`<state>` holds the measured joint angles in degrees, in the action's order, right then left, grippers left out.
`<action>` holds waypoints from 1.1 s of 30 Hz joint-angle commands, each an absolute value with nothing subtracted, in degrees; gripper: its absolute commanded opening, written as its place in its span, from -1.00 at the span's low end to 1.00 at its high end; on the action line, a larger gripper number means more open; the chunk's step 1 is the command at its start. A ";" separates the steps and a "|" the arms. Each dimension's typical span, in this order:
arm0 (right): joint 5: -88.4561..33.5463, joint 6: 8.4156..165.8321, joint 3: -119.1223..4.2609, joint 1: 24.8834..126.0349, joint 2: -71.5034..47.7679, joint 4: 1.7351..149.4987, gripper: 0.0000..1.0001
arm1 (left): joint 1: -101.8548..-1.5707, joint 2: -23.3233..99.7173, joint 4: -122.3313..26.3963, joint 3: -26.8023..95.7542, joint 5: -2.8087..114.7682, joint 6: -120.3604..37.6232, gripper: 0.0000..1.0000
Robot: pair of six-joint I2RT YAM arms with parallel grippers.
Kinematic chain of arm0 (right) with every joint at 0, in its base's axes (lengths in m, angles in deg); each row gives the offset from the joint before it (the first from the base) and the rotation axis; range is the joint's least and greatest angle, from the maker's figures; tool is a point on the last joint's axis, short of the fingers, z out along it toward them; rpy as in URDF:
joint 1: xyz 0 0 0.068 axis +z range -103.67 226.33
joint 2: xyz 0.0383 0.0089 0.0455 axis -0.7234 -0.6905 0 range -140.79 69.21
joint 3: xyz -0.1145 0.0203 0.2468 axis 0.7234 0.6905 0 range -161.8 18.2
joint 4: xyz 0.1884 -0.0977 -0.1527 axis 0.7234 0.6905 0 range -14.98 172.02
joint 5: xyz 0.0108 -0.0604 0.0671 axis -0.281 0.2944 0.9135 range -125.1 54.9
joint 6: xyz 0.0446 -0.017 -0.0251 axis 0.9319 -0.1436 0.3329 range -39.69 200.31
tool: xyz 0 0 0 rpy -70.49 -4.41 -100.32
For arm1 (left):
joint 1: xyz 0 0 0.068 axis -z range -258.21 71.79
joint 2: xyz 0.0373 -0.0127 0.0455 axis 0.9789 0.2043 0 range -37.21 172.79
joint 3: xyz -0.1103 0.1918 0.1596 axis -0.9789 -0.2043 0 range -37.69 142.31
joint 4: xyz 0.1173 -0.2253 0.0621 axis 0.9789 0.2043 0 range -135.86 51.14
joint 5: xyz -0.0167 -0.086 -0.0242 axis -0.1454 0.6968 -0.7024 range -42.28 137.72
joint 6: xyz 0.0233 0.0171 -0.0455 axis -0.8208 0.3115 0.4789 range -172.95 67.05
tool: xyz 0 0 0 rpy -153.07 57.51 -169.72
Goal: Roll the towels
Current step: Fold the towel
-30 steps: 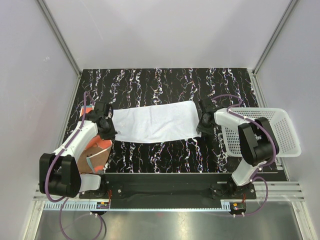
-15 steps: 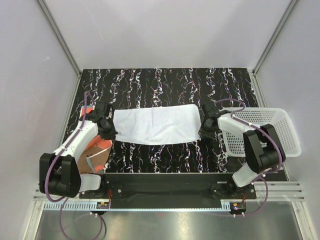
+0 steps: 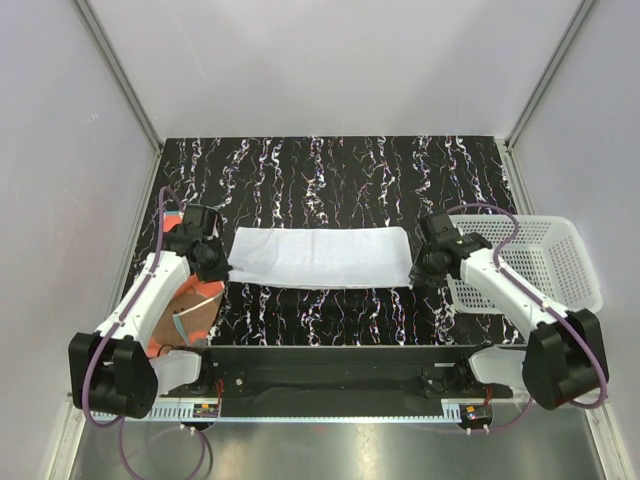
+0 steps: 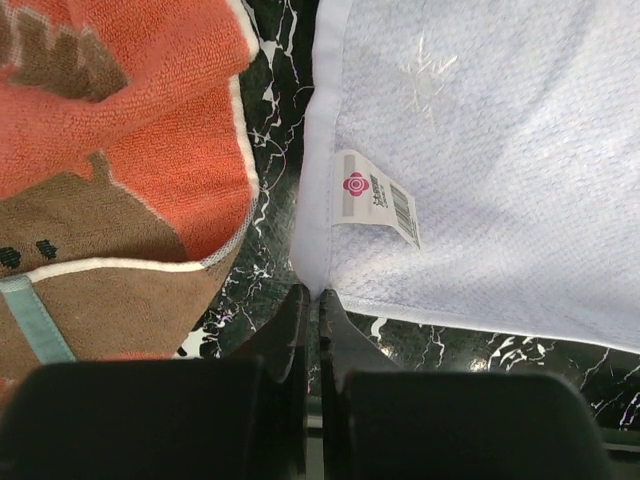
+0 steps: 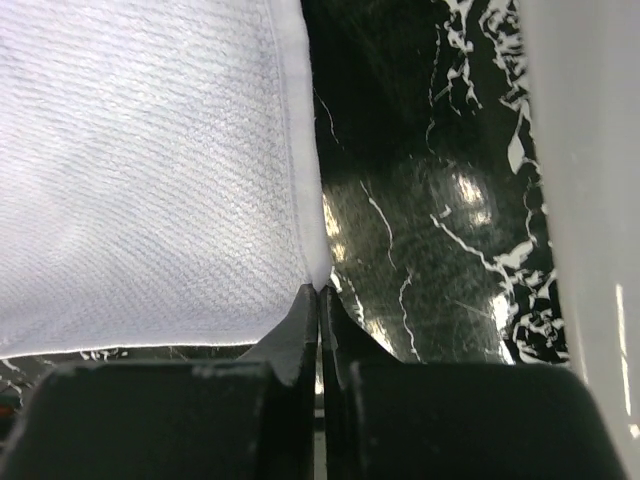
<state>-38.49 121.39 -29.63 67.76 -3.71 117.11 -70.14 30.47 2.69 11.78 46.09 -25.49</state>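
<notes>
The white towel (image 3: 320,257) is stretched out across the middle of the dark marbled table, its near edge held up off it. My left gripper (image 3: 222,270) is shut on its near left corner, seen in the left wrist view (image 4: 315,293) below the towel's sewn label (image 4: 375,197). My right gripper (image 3: 416,276) is shut on its near right corner, seen in the right wrist view (image 5: 318,288). The orange towel (image 3: 195,305) with a brownish reverse lies crumpled at the left under my left arm; it also shows in the left wrist view (image 4: 130,130).
A white perforated basket (image 3: 530,265) stands at the right edge of the table, its wall close to my right gripper in the right wrist view (image 5: 590,200). The enclosure walls rise on three sides.
The right gripper has moved up and outwards. The white towel went from slanted and slack to straight and stretched. The right arm swung outwards over the basket.
</notes>
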 commanded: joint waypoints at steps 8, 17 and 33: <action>-38.52 121.80 -34.70 68.22 0.14 124.68 -1.00 | -70.04 27.21 5.90 14.51 46.58 -26.67 -1.00; -38.52 117.49 -43.75 68.04 -11.45 123.27 -1.00 | -70.21 35.29 6.34 22.77 45.52 -28.16 -1.00; -36.42 111.95 -60.01 64.53 -32.47 122.48 -1.00 | -71.44 57.52 7.22 40.43 41.30 -29.92 -1.00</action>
